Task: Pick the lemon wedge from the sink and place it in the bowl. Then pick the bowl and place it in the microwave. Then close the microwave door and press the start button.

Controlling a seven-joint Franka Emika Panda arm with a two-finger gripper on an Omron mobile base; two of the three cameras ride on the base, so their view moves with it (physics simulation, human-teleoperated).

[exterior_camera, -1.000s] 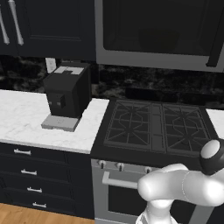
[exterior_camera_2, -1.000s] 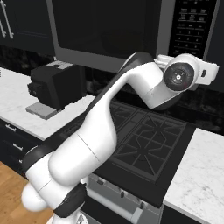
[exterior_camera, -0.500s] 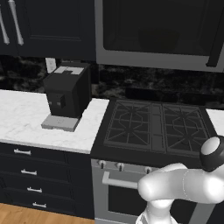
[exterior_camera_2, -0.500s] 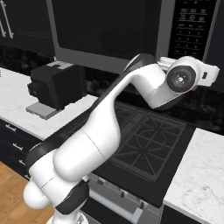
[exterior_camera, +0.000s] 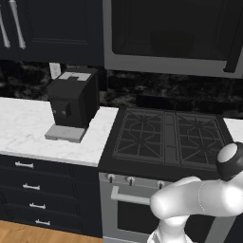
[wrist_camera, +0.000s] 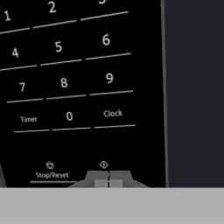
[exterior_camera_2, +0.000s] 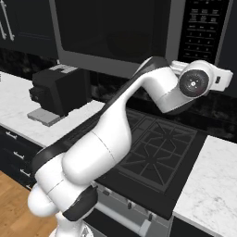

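I see my hand (wrist_camera: 108,178) pinched fully shut, holding nothing, its tips right at the microwave's keypad (wrist_camera: 65,83), just below the diamond-marked button (wrist_camera: 103,164) beside Stop/Reset. The microwave (exterior_camera_2: 139,32) sits above the stove (exterior_camera: 166,137), its door (exterior_camera: 171,33) closed. A black coffee machine (exterior_camera: 71,102) stands on the counter (exterior_camera: 23,128) to the left.

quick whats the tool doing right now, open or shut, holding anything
tool: shut, fingertips together, holding nothing; pointed at the microwave keypad, just below the diamond-marked key.
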